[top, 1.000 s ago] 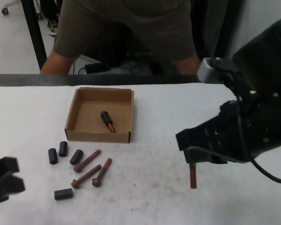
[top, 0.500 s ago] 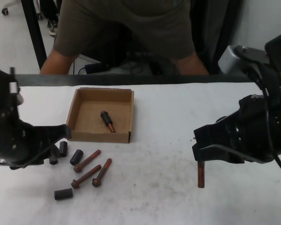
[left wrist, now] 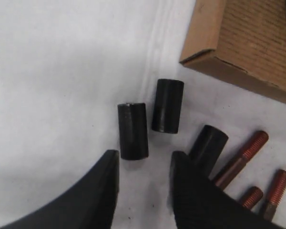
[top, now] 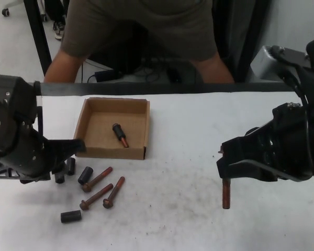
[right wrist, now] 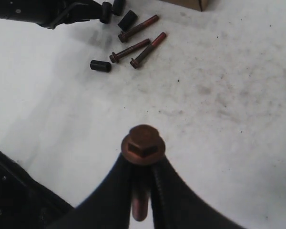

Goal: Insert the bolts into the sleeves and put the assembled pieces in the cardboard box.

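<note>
My left gripper (left wrist: 144, 164) is open, its fingers straddling the near end of a black sleeve (left wrist: 133, 130) lying on the bench. Two more sleeves (left wrist: 168, 105) (left wrist: 208, 144) lie beside it, close to the cardboard box corner (left wrist: 238, 71). In the high view this gripper (top: 60, 170) hovers just left of three loose copper bolts (top: 97, 179), and a fourth sleeve (top: 70, 216) lies apart, nearer the front. The cardboard box (top: 110, 152) holds one assembled piece (top: 120, 134). My right gripper (right wrist: 143, 164) is shut on a bolt (right wrist: 143, 144), which hangs upright (top: 226, 193) above the bench at right.
White bench top (top: 172, 157) stretches between the two arms. A black rail (top: 172, 88) runs along the far edge behind the box. The loose bolts (right wrist: 133, 50) and the lone sleeve (right wrist: 100, 66) lie far from the right gripper.
The left arm has come from the front left edge up to the sleeves beside the box. The right arm has drifted slightly right, still holding its bolt.
</note>
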